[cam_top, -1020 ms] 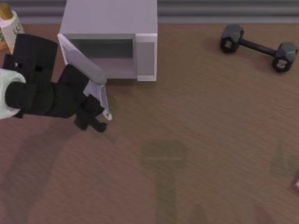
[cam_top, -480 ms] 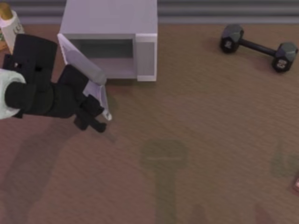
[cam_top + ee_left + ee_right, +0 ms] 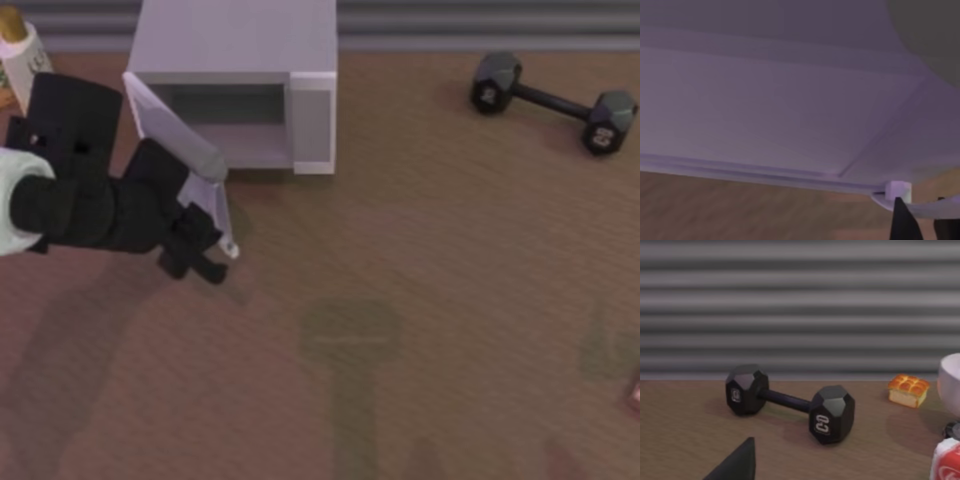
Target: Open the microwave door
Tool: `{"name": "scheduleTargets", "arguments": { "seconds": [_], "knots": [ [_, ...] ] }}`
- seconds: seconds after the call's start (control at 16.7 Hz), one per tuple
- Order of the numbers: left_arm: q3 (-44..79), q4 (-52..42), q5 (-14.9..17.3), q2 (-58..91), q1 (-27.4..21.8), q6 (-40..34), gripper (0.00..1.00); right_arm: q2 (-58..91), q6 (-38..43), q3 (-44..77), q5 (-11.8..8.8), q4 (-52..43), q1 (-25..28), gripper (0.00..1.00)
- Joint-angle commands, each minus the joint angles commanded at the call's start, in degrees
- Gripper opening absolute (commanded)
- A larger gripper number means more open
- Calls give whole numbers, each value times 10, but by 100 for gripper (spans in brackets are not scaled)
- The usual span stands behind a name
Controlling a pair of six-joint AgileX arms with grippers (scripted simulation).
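**Microwave door swung out, our left gripper at its handle edge**

The microwave (image 3: 235,70) sits at the far side of the worktop (image 3: 420,300), and we take it as our landmark. Its grey cavity is exposed, with the grey control panel (image 3: 314,117) on the box's right front. The microwave door (image 3: 180,150) stands hinged at the microwave's front left corner and angles out from there toward the near side of the worktop, well away from the opening.

Our left gripper (image 3: 205,255) is at the door's free end, in front of and to the left of the microwave, right against the white bar handle (image 3: 222,215). In the left wrist view the door (image 3: 765,110) fills most of the picture and a dark fingertip (image 3: 905,225) sits just below a small white handle block (image 3: 898,190). We cannot tell whether the gripper is clenched on the handle or released.

To the right of the microwave, well apart, lies a black dumbbell (image 3: 553,102). A bottle (image 3: 20,50) stands to the microwave's left. Our right gripper (image 3: 735,465) shows only as a dark tip; its state cannot be told.
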Motion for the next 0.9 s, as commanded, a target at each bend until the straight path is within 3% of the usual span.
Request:
{"name": "scheduleTargets", "arguments": {
  "seconds": [0.48,0.9],
  "knots": [
    [1,-20,28,-3,25,50,0,0,0,0,0,0,0,100],
    [1,-20,29,-3,25,51,0,0,0,0,0,0,0,100]
  ]
}}
